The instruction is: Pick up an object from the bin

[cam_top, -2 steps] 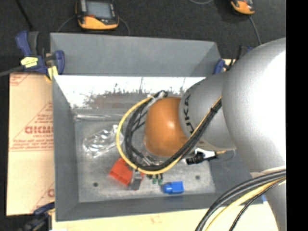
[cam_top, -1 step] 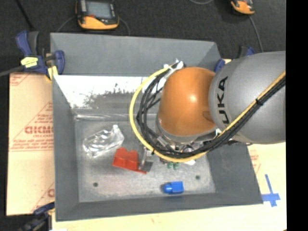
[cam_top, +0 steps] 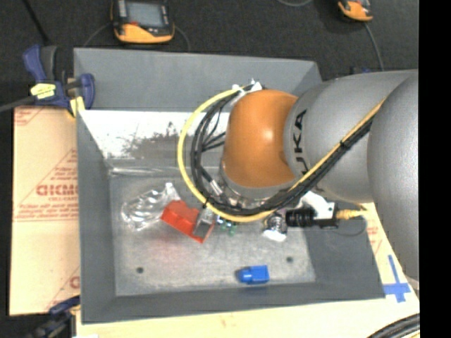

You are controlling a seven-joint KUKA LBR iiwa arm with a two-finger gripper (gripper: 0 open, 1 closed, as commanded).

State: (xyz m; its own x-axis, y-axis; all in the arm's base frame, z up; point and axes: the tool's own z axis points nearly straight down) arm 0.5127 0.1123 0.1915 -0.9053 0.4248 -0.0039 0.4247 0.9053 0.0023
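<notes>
Grey metal bin [cam_top: 99,259], mid-frame. Contents: crumpled clear plastic wrapper [cam_top: 144,206], left; red block-shaped piece [cam_top: 182,219] just beside it; small blue rectangular object [cam_top: 252,274], lower centre, apart. Orange-capped robot arm [cam_top: 257,139] overhead, centre-right.

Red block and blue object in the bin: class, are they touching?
Apart. The camera view shows bare bin floor between the red block and the blue object.

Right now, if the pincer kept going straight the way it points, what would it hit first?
Probably the right end of the red block near the middle of the bin: the pincer points down at it. Depth is unclear, so it might meet the bare floor just beside the block instead.
</notes>
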